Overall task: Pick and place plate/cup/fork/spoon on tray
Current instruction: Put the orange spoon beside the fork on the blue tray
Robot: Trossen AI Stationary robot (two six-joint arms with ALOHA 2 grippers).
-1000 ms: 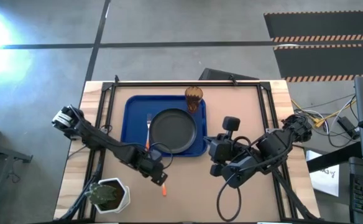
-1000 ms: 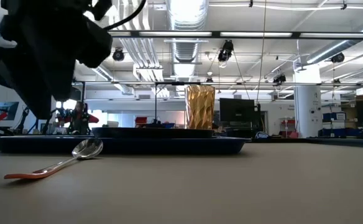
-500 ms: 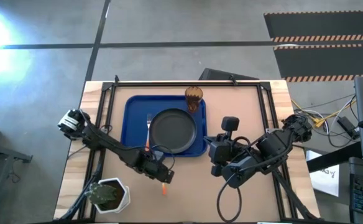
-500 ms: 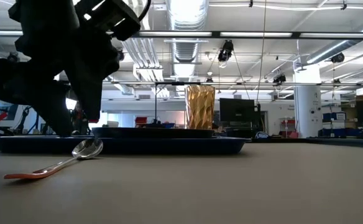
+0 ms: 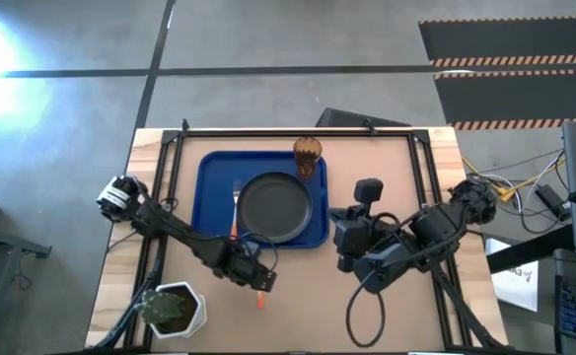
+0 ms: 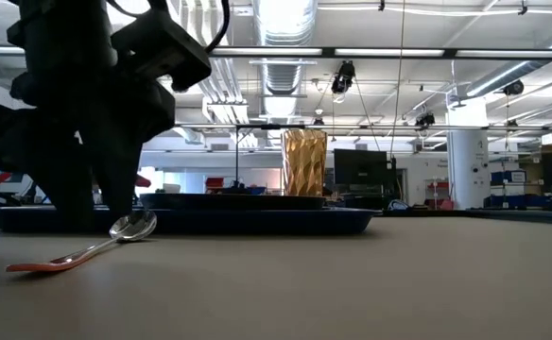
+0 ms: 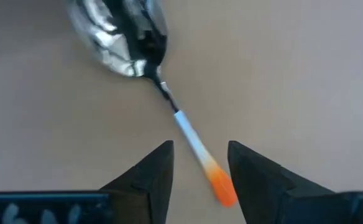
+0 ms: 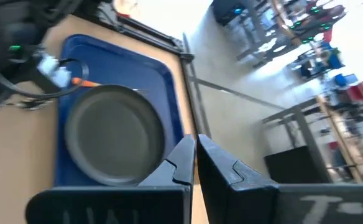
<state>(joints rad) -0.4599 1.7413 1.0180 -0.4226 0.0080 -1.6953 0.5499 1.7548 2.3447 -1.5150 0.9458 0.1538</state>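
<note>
Straddling the spoon (image 7: pixel 169 106) handle, spread left end effector (image 7: pixel 200 163) fingers, hidden overhead beneath that arm

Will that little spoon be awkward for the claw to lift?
Probably a bit. The spoon lies flat on the table, so the open left gripper must pinch its thin handle. The shiny metal may slip, and the heavier bowl might tip it downward.

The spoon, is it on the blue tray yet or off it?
Off it. The spoon lies flat on the bare table, near the tray.
</note>
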